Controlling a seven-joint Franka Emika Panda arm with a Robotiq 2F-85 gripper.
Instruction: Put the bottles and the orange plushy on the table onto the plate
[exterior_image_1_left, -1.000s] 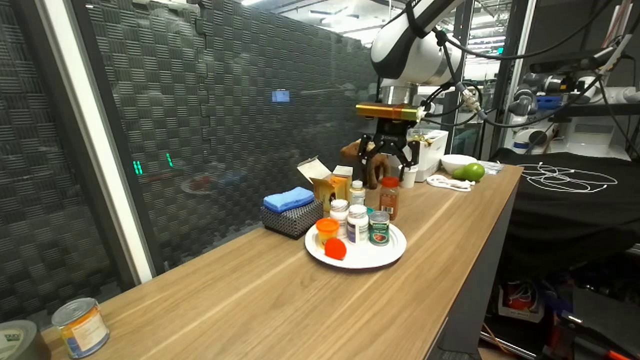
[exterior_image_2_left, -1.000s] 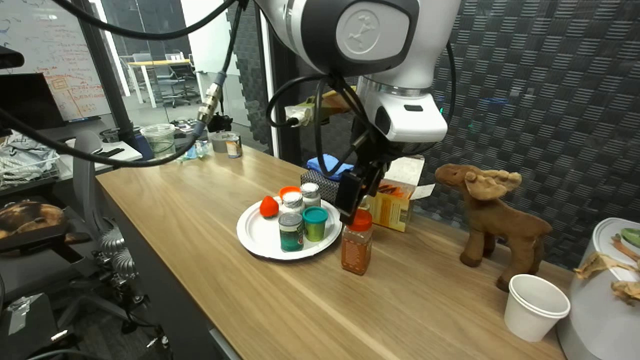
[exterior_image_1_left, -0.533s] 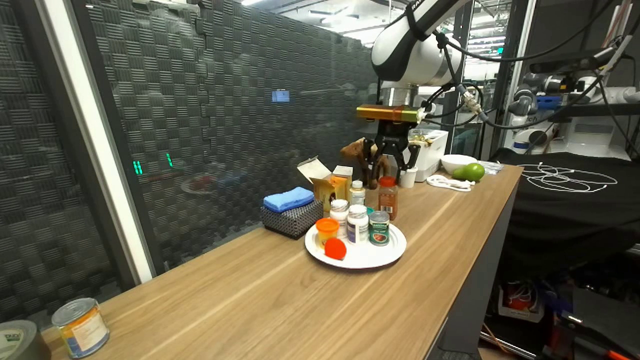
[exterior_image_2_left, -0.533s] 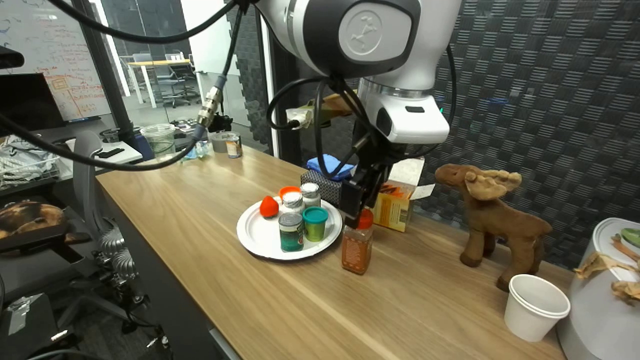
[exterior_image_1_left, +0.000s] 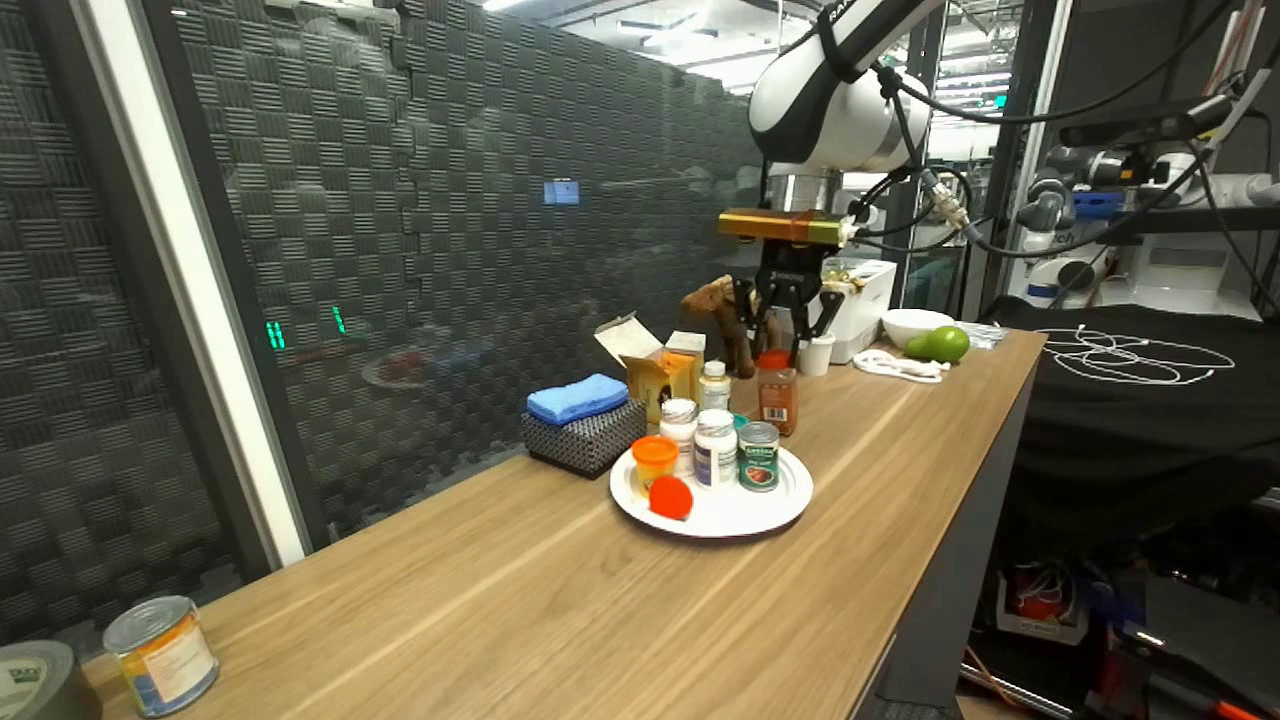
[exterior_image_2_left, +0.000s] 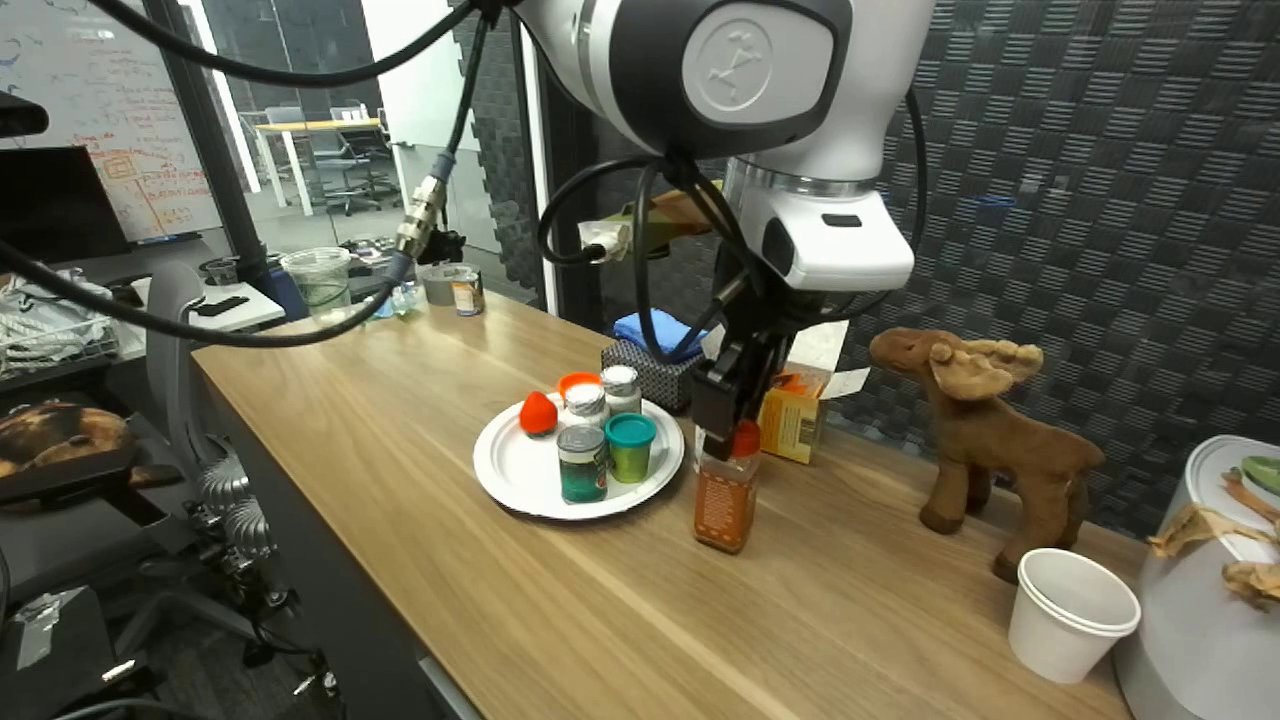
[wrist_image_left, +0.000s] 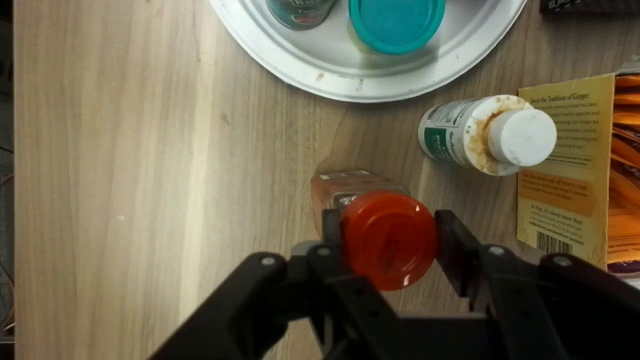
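A white robot arm (exterior_image_1_left: 840, 115) reaches down over a long, light-brown wood-grain tabletop (exterior_image_1_left: 560, 600). Its black tool (wrist_image_left: 389, 237) is clamped on the top of a red-lidded bottle (exterior_image_2_left: 726, 510) filled with something reddish brown; in the wrist view the fingers (wrist_image_left: 452, 240) press against opposite sides of the lid. The bottle is upright, near a round white plate (exterior_image_2_left: 515, 480) but outside its rim; its base rests on the wood. The plate carries two white bottles (exterior_image_1_left: 715, 460), a green can (exterior_image_1_left: 758, 460), a teal-lidded jar (exterior_image_2_left: 631, 455), an orange-lidded tub (exterior_image_1_left: 654, 462) and a rounded orange-red object (exterior_image_2_left: 538, 414). A white-capped bottle (wrist_image_left: 480, 134) stands near the plate's rim, just beside a yellow carton (exterior_image_2_left: 790, 425) with raised flaps. Near the carton, a blue cloth (exterior_image_1_left: 577, 398) lies folded on a dark patterned box (exterior_image_1_left: 585, 445). In an exterior view, a brown plush moose (exterior_image_2_left: 1000, 430) stands well apart from the plate, with stacked white cups (exterior_image_2_left: 1062, 625) near its hind legs. At the tabletop's far end, a white bowl (exterior_image_1_left: 915, 326) sits near a bundled white cord (exterior_image_1_left: 925, 371).
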